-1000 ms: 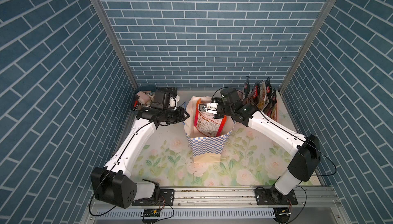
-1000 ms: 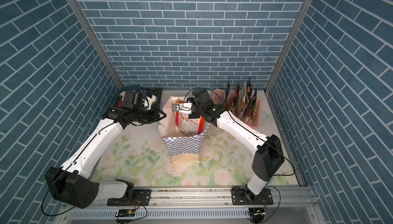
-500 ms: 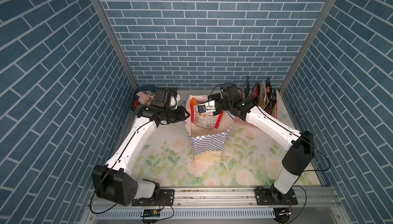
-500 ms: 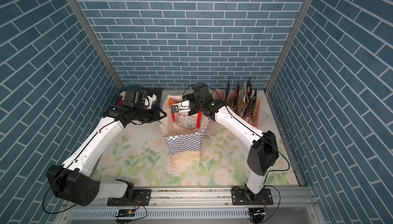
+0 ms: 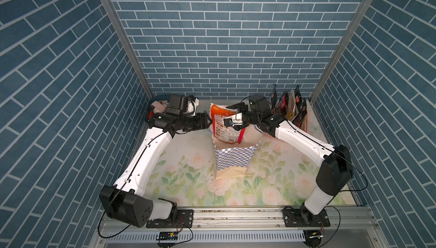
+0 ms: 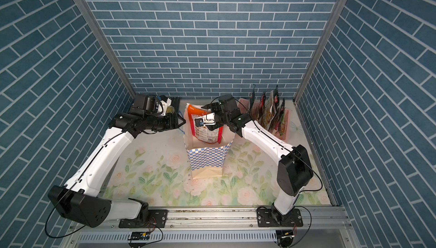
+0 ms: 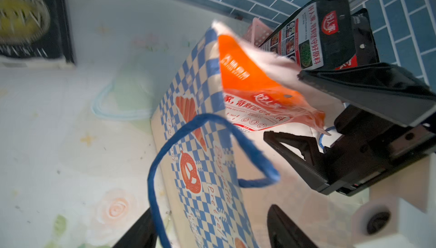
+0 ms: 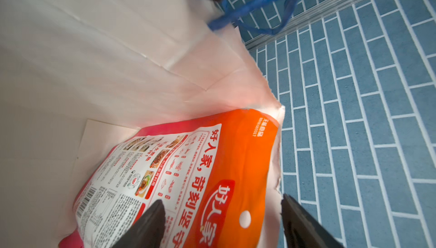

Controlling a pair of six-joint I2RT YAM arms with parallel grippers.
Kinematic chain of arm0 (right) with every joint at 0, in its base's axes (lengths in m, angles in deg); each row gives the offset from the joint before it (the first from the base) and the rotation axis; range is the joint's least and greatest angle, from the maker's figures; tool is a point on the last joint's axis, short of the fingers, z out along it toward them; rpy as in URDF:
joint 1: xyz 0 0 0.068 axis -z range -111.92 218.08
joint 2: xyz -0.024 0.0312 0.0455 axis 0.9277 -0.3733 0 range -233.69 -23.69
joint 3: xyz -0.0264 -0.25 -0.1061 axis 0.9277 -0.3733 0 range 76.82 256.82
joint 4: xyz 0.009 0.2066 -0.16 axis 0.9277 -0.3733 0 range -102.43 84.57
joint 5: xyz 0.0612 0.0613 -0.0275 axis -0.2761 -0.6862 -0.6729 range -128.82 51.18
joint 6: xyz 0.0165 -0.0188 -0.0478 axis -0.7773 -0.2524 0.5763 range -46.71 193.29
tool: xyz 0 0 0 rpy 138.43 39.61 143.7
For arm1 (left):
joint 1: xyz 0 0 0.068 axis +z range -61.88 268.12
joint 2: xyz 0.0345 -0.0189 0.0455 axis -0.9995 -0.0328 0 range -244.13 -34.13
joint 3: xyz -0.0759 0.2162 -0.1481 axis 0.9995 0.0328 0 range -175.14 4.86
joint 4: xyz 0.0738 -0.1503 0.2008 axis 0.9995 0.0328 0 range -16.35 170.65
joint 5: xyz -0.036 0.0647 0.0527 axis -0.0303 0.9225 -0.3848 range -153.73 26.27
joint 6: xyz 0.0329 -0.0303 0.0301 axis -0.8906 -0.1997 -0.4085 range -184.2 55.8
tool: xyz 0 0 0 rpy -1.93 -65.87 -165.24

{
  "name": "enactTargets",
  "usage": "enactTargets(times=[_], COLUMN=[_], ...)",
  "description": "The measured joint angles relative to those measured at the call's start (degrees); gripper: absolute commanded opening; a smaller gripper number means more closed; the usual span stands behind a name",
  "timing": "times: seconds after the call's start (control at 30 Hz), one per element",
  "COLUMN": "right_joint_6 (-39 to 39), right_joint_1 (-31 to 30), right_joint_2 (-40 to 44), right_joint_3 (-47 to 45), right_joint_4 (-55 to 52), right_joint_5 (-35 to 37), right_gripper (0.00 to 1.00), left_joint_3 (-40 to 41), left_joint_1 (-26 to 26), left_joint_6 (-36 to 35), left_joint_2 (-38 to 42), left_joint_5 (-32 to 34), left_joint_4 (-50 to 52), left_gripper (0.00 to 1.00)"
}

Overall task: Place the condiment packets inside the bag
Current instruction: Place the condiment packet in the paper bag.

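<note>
The checked paper bag [image 5: 232, 159] [image 6: 207, 159] stands open mid-table. An orange condiment packet [image 5: 224, 126] [image 6: 205, 133] [image 8: 212, 164] stands inside it, its top above the rim, leaning on the white inner wall. My right gripper [image 5: 232, 114] [image 8: 223, 199] is open over the bag's mouth; its fingers straddle the packet's top without pinching it. My left gripper [image 5: 208, 123] [image 7: 210, 210] is open at the bag's left side, with the bag wall [image 7: 200, 164] loose between its jaws. Several more packets [image 5: 290, 107] [image 6: 269, 112] stand in the pink basket [image 5: 304, 124].
A dark tray [image 6: 174, 107] [image 7: 35, 22] of small items sits at the back left behind my left wrist. The bag's blue cord handle [image 7: 205, 121] [image 8: 259, 4] hangs loose by my left fingers. Brick-patterned walls close in on three sides.
My right gripper has opened and let go of the orange packet, which now rests in the bag. My left gripper has also opened, off the bag's left rim.
</note>
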Motion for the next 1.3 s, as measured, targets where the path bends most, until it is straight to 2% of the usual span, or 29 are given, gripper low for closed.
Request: enactTargets(times=[0.1, 0.27, 0.37, 0.47, 0.6, 0.8, 0.83, 0.9, 0.93, 0.97, 1.0, 1.07, 1.3], right_joint_6=[-2.4, -6.8, -9.5, -13.1, -20.0, -31.2, -33.4, -36.5, -37.5, -38.9, -40.3, -43.1, -50.7], right_joint_1=[0.0, 0.0, 0.0, 0.0, 0.0, 0.0, 0.0, 0.0, 0.0, 0.0, 0.0, 0.0, 0.0], right_joint_2=[3.1, 8.0, 9.4, 10.6, 13.5, 20.0, 21.5, 23.7, 24.9, 26.2, 27.3, 29.5, 37.2], right_joint_3=[-1.2, -3.5, -3.5, -3.8, -5.1, -7.6, -8.4, -10.1, -11.3, -12.9, -14.1, -16.7, -23.3], right_joint_4=[2.2, 5.3, 6.2, 7.0, 9.1, 12.4, 12.7, 13.0, 12.8, 12.6, 12.3, 12.0, 9.9], right_joint_5=[-0.8, -2.0, -2.8, -3.5, -3.1, -0.1, 1.1, 3.3, 4.7, 5.9, 7.1, 9.8, 16.1], right_gripper=[0.91, 0.92, 0.93, 0.99, 0.99, 0.99, 0.98, 0.98, 0.98, 0.97, 0.97, 0.96, 0.96], left_joint_3=[-4.8, -10.8, -11.3, -10.6, -7.2, -1.9, -1.7, -1.9, -2.1, -2.6, -3.2, -4.4, -14.2], left_joint_1=[0.0, -0.4, -1.0, -2.2, -7.7, -18.4, -19.3, -19.5, -19.5, -19.5, -19.4, -19.4, -19.4], left_joint_6=[-2.5, -7.0, -10.6, -15.6, -27.9, -56.4, -61.5, -67.2, -69.6, -71.7, -73.3, -76.0, -80.7], left_joint_2=[-0.1, -0.9, -1.0, -0.9, 0.2, 0.3, -0.3, -1.6, -2.3, -3.2, -4.2, -6.5, -18.2], left_joint_5=[1.7, 5.5, 7.5, 9.2, 12.6, 14.3, 14.3, 15.4, 15.9, 16.8, 17.6, 19.2, 21.0], left_joint_4=[0.5, 0.3, -1.2, -4.3, -11.0, -16.0, -15.6, -15.6, -15.8, -15.9, -16.1, -16.5, -13.3], left_gripper=[0.83, 0.84, 0.86, 0.92, 0.97, 1.00, 0.98, 0.91, 0.82, 0.64, 0.50, 0.47, 0.49])
